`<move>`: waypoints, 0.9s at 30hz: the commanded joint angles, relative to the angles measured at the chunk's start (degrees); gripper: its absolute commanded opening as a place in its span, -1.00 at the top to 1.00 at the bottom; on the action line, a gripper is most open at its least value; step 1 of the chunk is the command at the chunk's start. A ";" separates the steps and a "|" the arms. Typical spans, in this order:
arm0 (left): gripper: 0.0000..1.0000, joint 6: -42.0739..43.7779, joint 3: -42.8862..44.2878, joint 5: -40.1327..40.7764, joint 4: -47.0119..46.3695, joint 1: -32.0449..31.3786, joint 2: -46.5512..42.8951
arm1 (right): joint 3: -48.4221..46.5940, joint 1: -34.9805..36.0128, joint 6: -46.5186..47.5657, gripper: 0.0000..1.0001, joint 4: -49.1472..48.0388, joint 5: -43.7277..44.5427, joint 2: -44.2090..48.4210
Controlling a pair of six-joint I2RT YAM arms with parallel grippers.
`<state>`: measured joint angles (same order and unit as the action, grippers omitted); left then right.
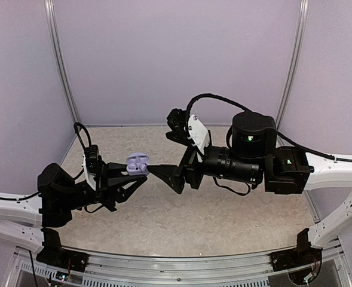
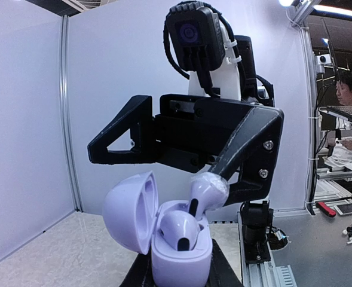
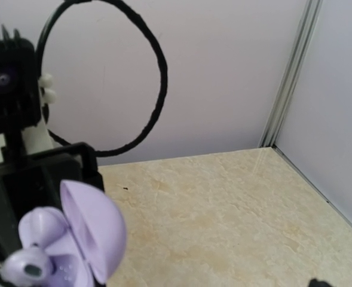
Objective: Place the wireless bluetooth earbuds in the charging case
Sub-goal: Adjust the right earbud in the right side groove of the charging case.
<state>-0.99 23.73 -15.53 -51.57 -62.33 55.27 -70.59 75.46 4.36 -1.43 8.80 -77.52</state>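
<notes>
The charging case (image 1: 137, 164) is open and upright, held off the table in my left gripper (image 1: 134, 173), which is shut on its base (image 2: 181, 260). The lid (image 2: 128, 209) hangs open to the back. One earbud (image 2: 178, 230) sits in a hollow. The second earbud (image 2: 208, 191) stands tilted, its stem in the other hollow and its head against one fingertip (image 2: 226, 176) of my right gripper (image 1: 164, 167). That gripper's jaws stand wide apart. The case lid (image 3: 95, 233) and the earbud (image 3: 29, 266) also show in the right wrist view.
The beige stone-patterned tabletop (image 1: 223, 203) is ringed by white walls with aluminium posts (image 1: 62, 66). A black cable (image 3: 155, 78) loops above the left wrist camera (image 3: 8, 89). A tiny dark speck (image 3: 125, 189) lies on the table.
</notes>
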 commanded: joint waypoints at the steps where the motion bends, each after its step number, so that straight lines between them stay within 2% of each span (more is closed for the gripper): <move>1: 0.85 0.74 0.54 0.26 -1.50 -0.06 -0.02 | -0.69 -1.02 -1.04 -0.90 0.93 -0.66 0.83; 6: 0.85 0.73 0.79 2.98 -0.51 0.18 -0.33 | 2.06 -0.98 -1.09 -0.90 0.42 -4.37 3.04; 12: 0.85 0.49 0.86 3.18 -0.22 0.19 -0.31 | 1.03 -0.85 -0.86 -0.90 0.86 -7.17 1.38; 27: 0.85 0.82 1.04 2.51 0.24 0.10 -0.16 | -2.78 -0.49 -1.20 -0.90 -0.65 -5.88 -2.54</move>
<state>-0.99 23.73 -13.04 -51.31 -62.33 55.24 -71.37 74.85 3.62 -0.78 2.61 -79.50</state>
